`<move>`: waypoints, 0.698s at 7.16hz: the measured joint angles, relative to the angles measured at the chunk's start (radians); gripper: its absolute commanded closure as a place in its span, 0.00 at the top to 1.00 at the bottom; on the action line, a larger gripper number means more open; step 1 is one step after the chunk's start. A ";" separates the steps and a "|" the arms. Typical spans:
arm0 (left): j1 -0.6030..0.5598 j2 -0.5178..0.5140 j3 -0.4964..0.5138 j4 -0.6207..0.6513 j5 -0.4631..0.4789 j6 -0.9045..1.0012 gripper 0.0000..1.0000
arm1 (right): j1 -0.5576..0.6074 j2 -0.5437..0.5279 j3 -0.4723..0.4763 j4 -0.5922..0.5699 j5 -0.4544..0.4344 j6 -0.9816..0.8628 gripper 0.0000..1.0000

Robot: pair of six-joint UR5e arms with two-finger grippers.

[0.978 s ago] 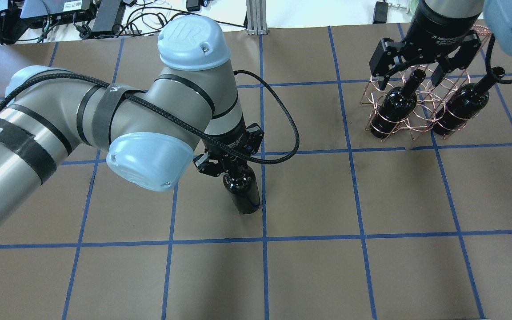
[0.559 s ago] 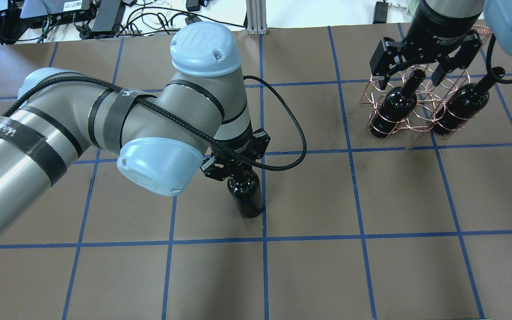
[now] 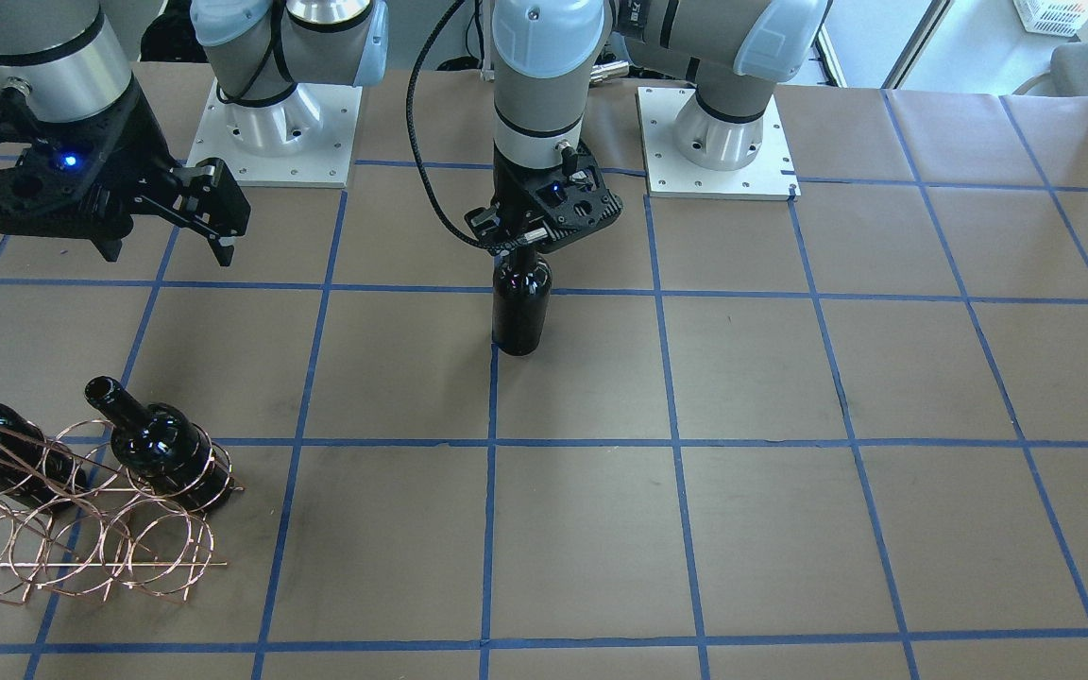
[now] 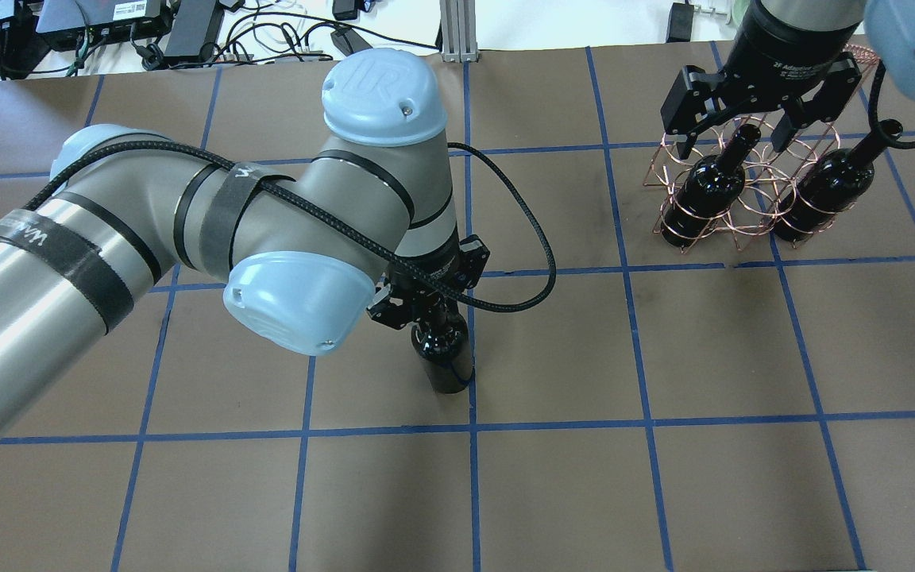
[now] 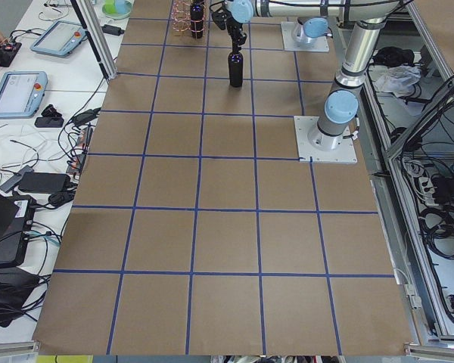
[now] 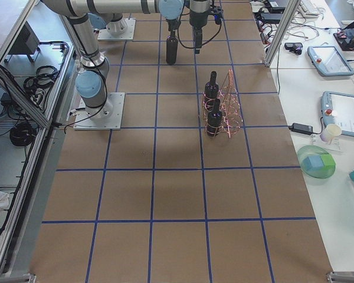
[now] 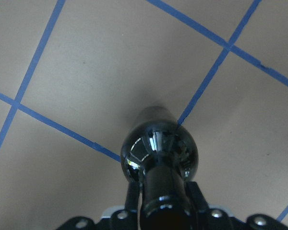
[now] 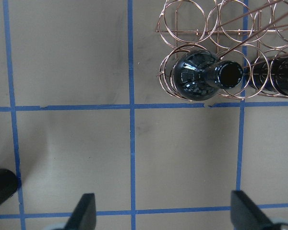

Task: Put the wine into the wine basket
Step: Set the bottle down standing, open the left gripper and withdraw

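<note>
My left gripper is shut on the neck of a near-black wine bottle. It holds the bottle upright near the table's middle, and the base is at or just above the paper. The bottle also shows in the front view and the left wrist view. The copper wire wine basket stands at the far right, with two more bottles in its rings. My right gripper is open and empty above the table beside the basket. Its fingers are clear of the basket's left bottle.
The brown paper table cover has a blue tape grid. Cables and power bricks lie beyond the far edge. The arm bases sit on white plates. Several basket rings hold nothing.
My left arm has moved to the right with the bottle in its grip. The right gripper and the basket have not moved.
</note>
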 measured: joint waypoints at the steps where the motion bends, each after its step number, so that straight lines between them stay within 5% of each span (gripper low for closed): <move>1: 0.000 0.000 0.000 0.000 0.006 0.000 0.82 | 0.000 0.000 0.000 0.002 0.000 0.000 1.00; 5: 0.074 0.031 0.108 -0.055 0.069 0.197 0.80 | -0.002 -0.007 -0.001 0.000 0.005 -0.007 1.00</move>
